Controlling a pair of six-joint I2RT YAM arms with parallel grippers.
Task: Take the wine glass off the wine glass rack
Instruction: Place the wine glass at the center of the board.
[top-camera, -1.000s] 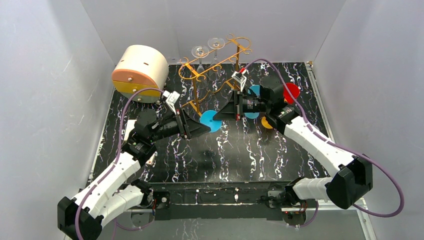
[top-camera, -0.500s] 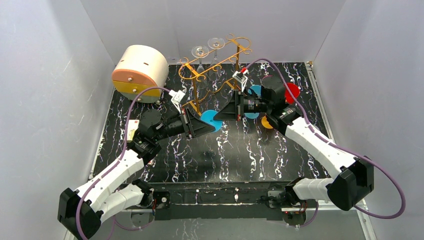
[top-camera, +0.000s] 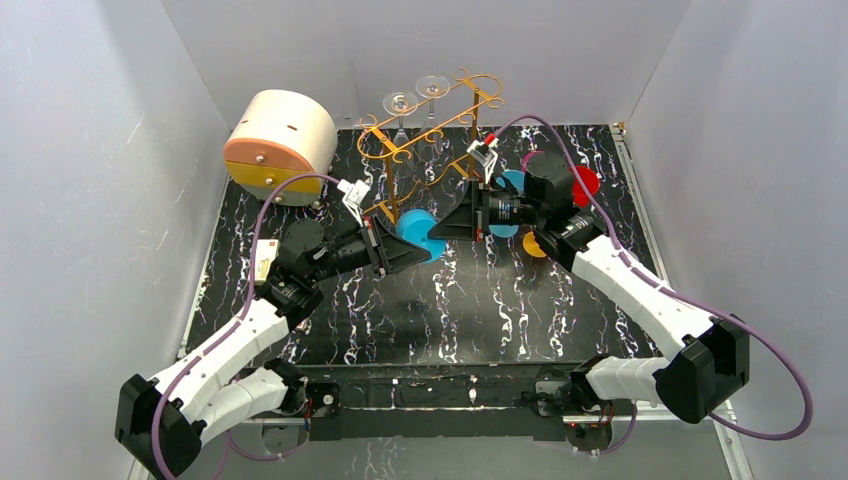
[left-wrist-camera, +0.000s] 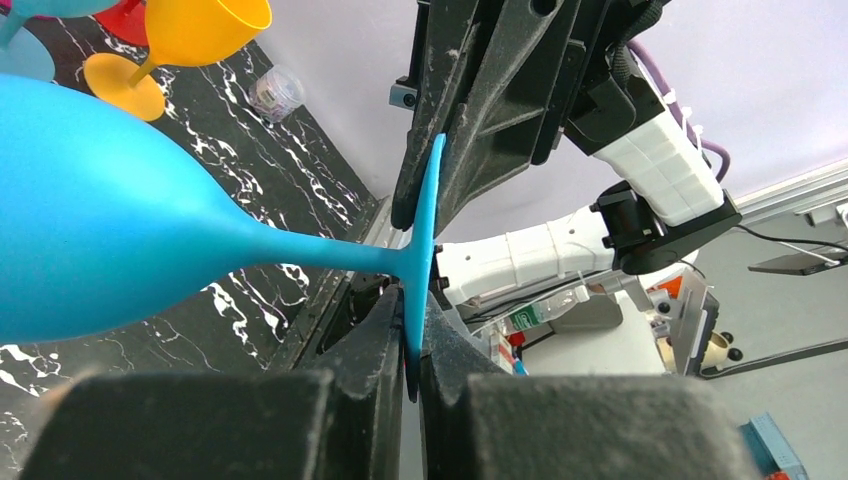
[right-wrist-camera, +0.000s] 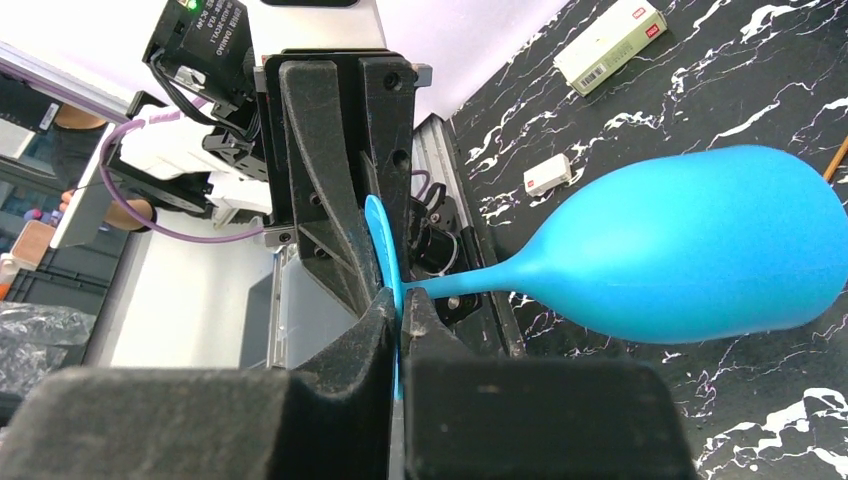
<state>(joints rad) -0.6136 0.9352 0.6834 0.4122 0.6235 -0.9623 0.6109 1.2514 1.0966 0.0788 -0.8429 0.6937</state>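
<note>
The blue glass (top-camera: 410, 222) is upside down in the air between the two arms, just in front of the rack (top-camera: 432, 130) and not hanging from it. Its bowl (left-wrist-camera: 100, 220) is low over the black marbled bench (top-camera: 450, 310). Both claws have it by the foot. The left claw (left-wrist-camera: 412, 350) is nearly closed, with one part of the thin foot disc pinched between its fingers. The right claw (right-wrist-camera: 398, 320) is closed to the same narrow gap on the opposite part of the disc. The claws face each other tip to tip, with the stem running straight down below them. Two clear glasses (top-camera: 400, 100) hang at the far end of the rack. An orange glass (left-wrist-camera: 190, 25) and a red one (top-camera: 582, 185) stand on the bench by the right arm.
</note>
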